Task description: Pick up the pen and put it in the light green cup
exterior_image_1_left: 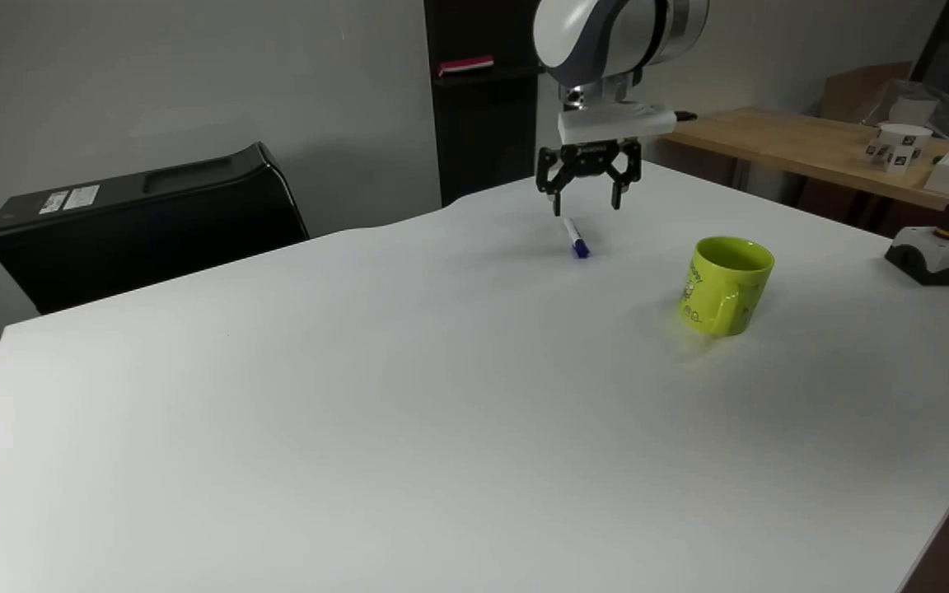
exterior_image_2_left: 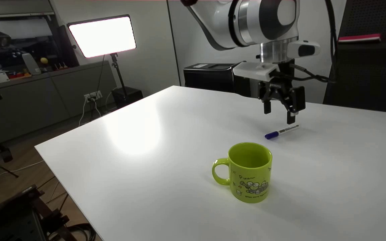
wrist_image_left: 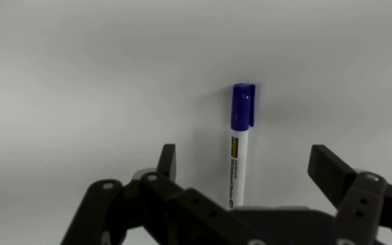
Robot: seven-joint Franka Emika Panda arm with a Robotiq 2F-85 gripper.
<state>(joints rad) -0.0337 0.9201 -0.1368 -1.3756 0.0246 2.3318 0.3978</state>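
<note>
The pen (wrist_image_left: 240,109) is a white whiteboard marker with a blue cap, lying flat on the white table. It shows in both exterior views, the pen (exterior_image_1_left: 576,237) being short and slim there, close below my gripper (exterior_image_1_left: 586,203). My gripper (exterior_image_2_left: 279,115) hangs above the tabletop with its jaws wide apart, holding nothing. In the wrist view the pen's body runs between the two spread fingers, touching neither; its rear end is hidden behind the gripper's body. The light green cup (exterior_image_2_left: 250,177) stands upright, apart from pen and gripper, its handle to one side; the cup is out of the wrist view.
The white table (exterior_image_1_left: 318,428) carries the pen and cup. A button box (exterior_image_1_left: 942,251) sits at its edge. Beyond are a wooden table (exterior_image_1_left: 771,132) with white patterned items, a black cabinet-like box (exterior_image_1_left: 145,222) and a bright lamp panel (exterior_image_2_left: 102,36). A cable (exterior_image_2_left: 332,43) hangs by the arm.
</note>
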